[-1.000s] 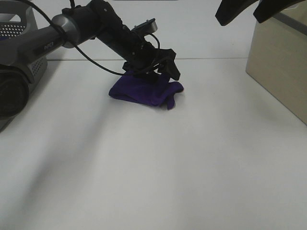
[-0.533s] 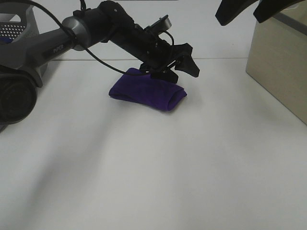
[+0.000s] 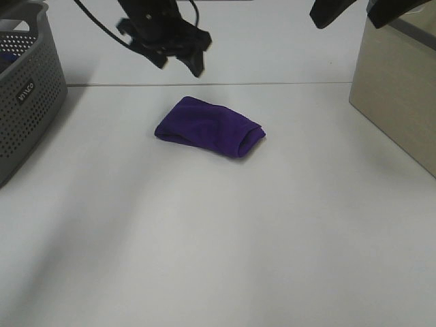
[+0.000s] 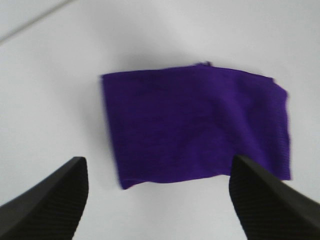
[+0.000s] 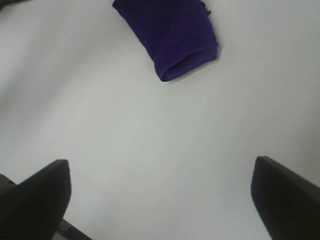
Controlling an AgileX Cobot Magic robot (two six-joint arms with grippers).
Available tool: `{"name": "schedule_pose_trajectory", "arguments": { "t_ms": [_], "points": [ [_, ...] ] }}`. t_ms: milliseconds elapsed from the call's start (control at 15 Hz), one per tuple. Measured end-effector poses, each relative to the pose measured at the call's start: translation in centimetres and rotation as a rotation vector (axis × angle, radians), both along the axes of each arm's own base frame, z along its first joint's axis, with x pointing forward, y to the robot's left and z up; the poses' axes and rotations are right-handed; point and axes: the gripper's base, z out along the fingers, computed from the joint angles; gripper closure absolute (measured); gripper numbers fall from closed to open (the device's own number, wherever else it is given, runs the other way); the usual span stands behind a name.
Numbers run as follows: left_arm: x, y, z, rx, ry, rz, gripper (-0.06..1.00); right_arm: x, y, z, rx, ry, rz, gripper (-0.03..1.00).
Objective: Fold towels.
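Note:
A deep purple towel (image 3: pixel 208 127) lies folded in a compact bundle on the white table, at the middle back. It also shows in the left wrist view (image 4: pixel 195 122) and the right wrist view (image 5: pixel 170 32). My left gripper (image 3: pixel 178 61) is open and empty, raised above and behind the towel. Its two fingertips (image 4: pixel 47 202) frame the towel from above. My right gripper (image 3: pixel 357 13) is open and empty, high at the top right, well away from the towel. No white tag shows.
A grey perforated basket (image 3: pixel 27 88) stands at the left edge. A beige box (image 3: pixel 398 95) stands at the right edge. The table's back edge runs just behind the towel.
My left gripper has let go of the towel and lifted up and back to the left. The towel's loose end now lies tucked flat. The right gripper has not moved.

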Motion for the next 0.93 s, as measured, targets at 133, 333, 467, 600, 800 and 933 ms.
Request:
{"name": "schedule_pose_trajectory", "arguments": {
  "t_ms": [133, 333, 467, 600, 800, 933],
  "points": [
    [0.2, 3.7, 4.0, 0.022, -0.083, 0.099, 0.23, -0.4, -1.3, 0.8, -0.070, -0.028, -0.095, 0.02],
    [0.0, 8.9, 8.4, -0.003, -0.160, 0.200, 0.23, 0.0, -5.2, 2.2, -0.112, -0.075, -0.254, 0.02],
    [-2.3, 16.7, 14.3, -0.070, -0.246, 0.323, 0.23, -0.4, -10.3, 2.8, -0.149, -0.097, -0.396, 0.02],
    [-4.4, 18.9, 15.7, -0.053, -0.236, 0.352, 0.22, -2.5, -10.8, 3.1, -0.154, -0.106, -0.409, 0.02],
    [-11.4, 21.1, 16.1, 0.050, -0.142, 0.374, 0.18, -9.3, -10.5, 4.0, -0.133, -0.160, -0.410, 0.02],
    [-17.8, 20.9, 14.7, 0.069, -0.051, 0.362, 0.18, -15.2, -10.3, 4.5, -0.116, -0.248, -0.418, 0.02]
  ]
}}
